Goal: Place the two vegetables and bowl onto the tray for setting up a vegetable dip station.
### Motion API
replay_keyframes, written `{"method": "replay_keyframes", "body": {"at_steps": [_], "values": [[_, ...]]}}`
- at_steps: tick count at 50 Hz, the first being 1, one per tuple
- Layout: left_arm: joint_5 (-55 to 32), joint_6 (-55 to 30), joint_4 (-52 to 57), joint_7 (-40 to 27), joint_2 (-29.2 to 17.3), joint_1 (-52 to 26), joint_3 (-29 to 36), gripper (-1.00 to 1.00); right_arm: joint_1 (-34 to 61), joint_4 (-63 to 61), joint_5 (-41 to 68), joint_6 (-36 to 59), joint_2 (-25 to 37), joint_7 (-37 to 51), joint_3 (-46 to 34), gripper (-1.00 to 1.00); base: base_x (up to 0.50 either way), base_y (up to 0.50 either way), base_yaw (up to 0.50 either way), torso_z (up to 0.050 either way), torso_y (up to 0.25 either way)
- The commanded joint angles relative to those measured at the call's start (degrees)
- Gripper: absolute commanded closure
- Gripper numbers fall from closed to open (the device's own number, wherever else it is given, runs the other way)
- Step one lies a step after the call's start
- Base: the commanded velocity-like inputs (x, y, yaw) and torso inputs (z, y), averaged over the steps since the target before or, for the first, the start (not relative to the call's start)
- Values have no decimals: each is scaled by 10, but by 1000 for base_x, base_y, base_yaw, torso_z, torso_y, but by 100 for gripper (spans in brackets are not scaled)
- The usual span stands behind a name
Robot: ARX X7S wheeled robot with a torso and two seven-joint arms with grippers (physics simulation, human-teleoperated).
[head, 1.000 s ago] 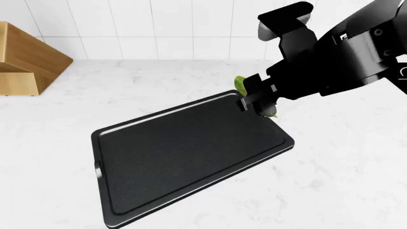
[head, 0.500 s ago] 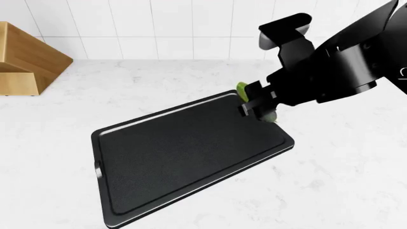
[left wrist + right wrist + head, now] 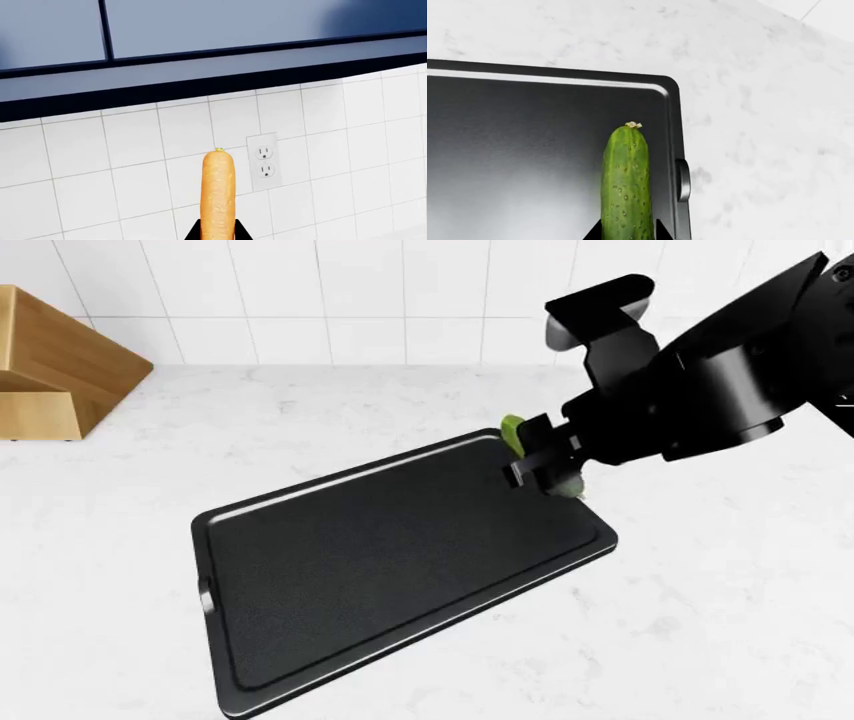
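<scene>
The flat black tray [image 3: 387, 570] lies at an angle on the white counter. My right gripper [image 3: 545, 465] is shut on the bumpy green cucumber [image 3: 513, 431], held over the tray's far right corner. In the right wrist view the cucumber [image 3: 626, 185] hangs above the tray [image 3: 527, 150] just inside its end handle [image 3: 684, 180], clamped in my right gripper [image 3: 626, 232]. My left gripper [image 3: 218, 234] is shut on the orange carrot [image 3: 218, 192], raised high and facing the tiled wall; it is outside the head view. The bowl is out of view.
A wooden block [image 3: 60, 365] stands at the back left of the counter. White tiled wall [image 3: 334, 300] runs behind it, with a socket [image 3: 264, 160] under dark blue cabinets [image 3: 200, 30]. My right arm [image 3: 721, 370] fills the upper right of the head view.
My right arm has shifted slightly to the right and the cucumber with it, staying over the tray's far right corner. The tray has not moved.
</scene>
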Motion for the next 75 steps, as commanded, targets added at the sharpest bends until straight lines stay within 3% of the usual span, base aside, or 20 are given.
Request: {"method": "replay_keyframes", "body": {"at_steps": [1,20,21,49,75], "values": [[0,2,-1,-2,1,-1,-1,100,-3,-6,-8,-5,1,-4,-3,100,0,0,0,0,0],[0,2,-1,-1,0,0,-1,100,-4,-16,-30,-12,0,-24,-13,100,0,0,0,0,0],[0,1,-1,-1,1,-1,-1,100,-3,-15,-32,-14,0,-25,-14,-100,0,0,0,0,0],[1,2,1,-1,1,1,-1,100,10,-33,-30,-46,5,-13,2,-100,0,0,0,1,0],[-15,-2,31,-1,-13,45,13,100,-7,-333,69,-188,142,236,126,-100,0,0,0,0,0]]}}
